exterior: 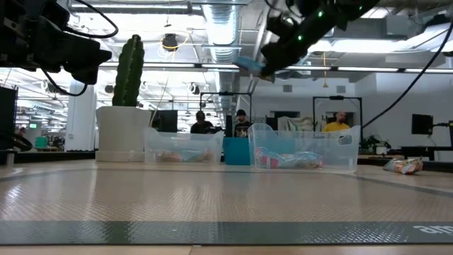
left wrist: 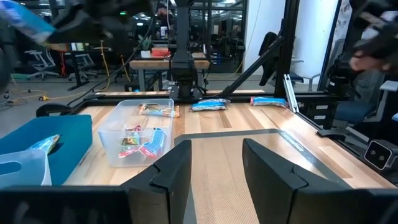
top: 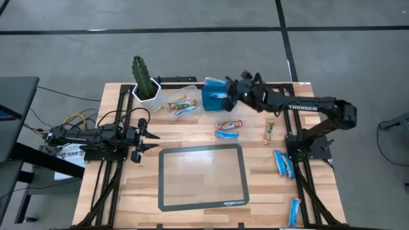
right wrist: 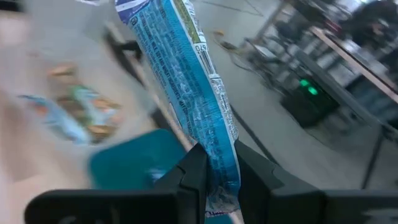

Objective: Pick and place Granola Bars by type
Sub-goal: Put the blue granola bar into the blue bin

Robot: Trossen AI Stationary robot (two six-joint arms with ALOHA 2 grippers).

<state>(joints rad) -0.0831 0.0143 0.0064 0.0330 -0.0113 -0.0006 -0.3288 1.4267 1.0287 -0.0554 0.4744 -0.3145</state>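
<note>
Work surface: pale slatted wooden table [top: 192,128] carrying a flat rectangular mat [top: 203,177] with a dark border and rounded corners. Right gripper [right wrist: 214,180]: two dark fingers clamped on the lower end of a blue granola bar [right wrist: 183,81] in crinkled, glossy foil with white print and a barcode; in the high view this gripper [top: 229,91] sits over the blue rectangular bin [top: 213,99] at the table's far edge, and in the low view the bar [exterior: 249,65] hangs in the air above the containers. Clear plastic tub [top: 181,102]: thin-walled, translucent, just beside the bin, holding several mixed wrappers, tan, red and blue. Second clear plastic tub, near the mat's far edge: a red-multicoloured bar [top: 229,125] touching a blue bar [top: 226,135]. Loose granola bars on the wood: a slim tan bar [top: 269,132] farther right; two blue bars [top: 283,163] side by side by the right arm's base; one blue bar [top: 294,211] at the near right edge. Left gripper [top: 148,140]: fingers spread apart, holding nothing, held above the table's left side. White faceted pot with a ribbed green cactus [top: 142,75] at the far left corner.
</note>
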